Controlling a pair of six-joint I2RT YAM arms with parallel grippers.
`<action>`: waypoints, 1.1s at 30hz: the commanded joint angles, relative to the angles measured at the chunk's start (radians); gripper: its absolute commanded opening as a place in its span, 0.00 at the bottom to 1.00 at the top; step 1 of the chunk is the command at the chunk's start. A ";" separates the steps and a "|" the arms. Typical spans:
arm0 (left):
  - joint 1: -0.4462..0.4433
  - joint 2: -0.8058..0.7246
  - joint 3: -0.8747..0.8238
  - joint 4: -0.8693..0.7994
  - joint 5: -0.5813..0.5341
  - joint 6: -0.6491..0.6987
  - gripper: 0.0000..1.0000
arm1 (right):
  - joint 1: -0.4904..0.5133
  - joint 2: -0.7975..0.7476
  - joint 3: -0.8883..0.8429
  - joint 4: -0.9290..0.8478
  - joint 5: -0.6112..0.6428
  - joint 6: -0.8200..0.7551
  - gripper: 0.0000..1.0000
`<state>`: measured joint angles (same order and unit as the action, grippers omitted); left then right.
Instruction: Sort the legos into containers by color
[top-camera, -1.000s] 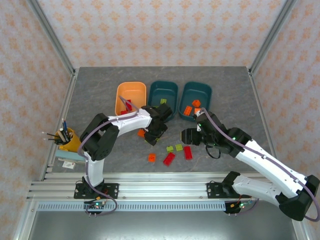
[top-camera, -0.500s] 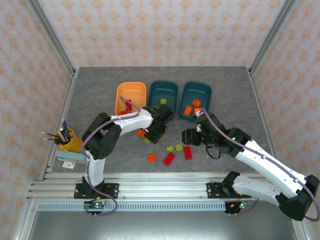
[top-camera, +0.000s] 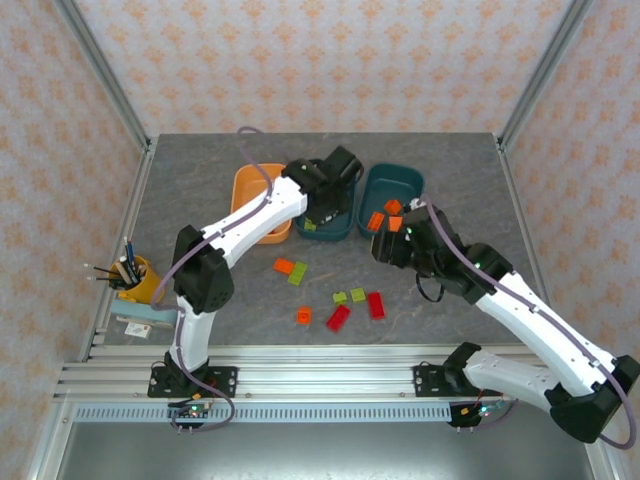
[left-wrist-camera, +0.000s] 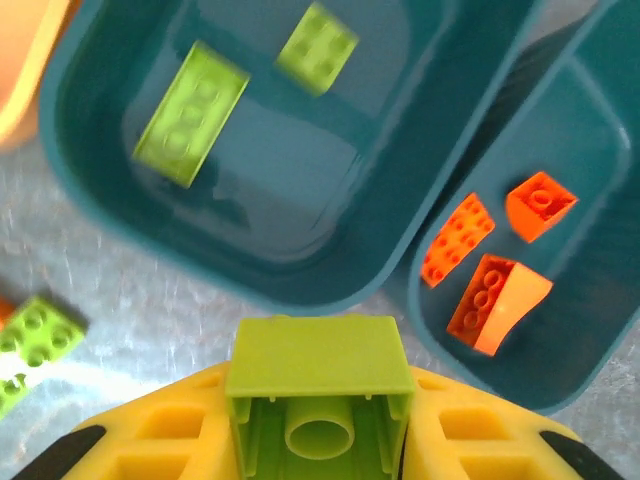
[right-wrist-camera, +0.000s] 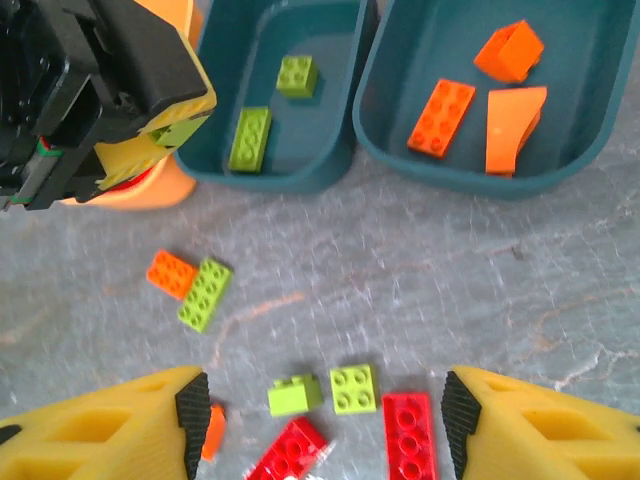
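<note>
1. Yellow-green plastic is pinched between the yellow fingers of the left gripper: a held brick, gripped squarely, its hollow underside facing the wrist camera.
2. Below those fingers is the near part of the middle teal tray. Farther in, a long yellow-green brick and a square yellow-green brick lie on its floor.
3. Ahead and to the right of the fingers, touching that tray, is the right teal tray with three orange bricks. Far to their left is a corner of the light orange tray, and a loose yellow-green brick lies on the grey table.
4. The step in hand looks like the drop. The brick already hangs over the basin, so it should soon be let go over bare floor. Released early, it could glance off the rim onto the table or into the orange tray's neighbour.
5. The right gripper hangs with its fingers spread wide and empty. Between them lie a red brick, a second red brick and two small yellow-green pieces, all unsorted.
</note>
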<state>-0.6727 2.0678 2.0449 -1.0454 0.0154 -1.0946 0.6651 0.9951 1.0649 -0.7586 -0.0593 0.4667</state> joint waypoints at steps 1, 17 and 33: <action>0.046 0.144 0.116 -0.136 -0.040 0.270 0.28 | -0.061 0.043 0.040 0.060 -0.038 0.079 0.67; 0.098 0.422 0.292 -0.177 0.052 0.446 0.37 | -0.165 0.148 0.076 0.103 -0.171 0.176 0.70; 0.099 0.131 0.321 -0.174 0.023 0.412 0.66 | -0.165 0.156 0.139 -0.082 -0.102 0.023 0.68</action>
<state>-0.5716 2.3402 2.3333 -1.1900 0.0715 -0.6716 0.5068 1.1519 1.1515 -0.7609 -0.2165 0.5526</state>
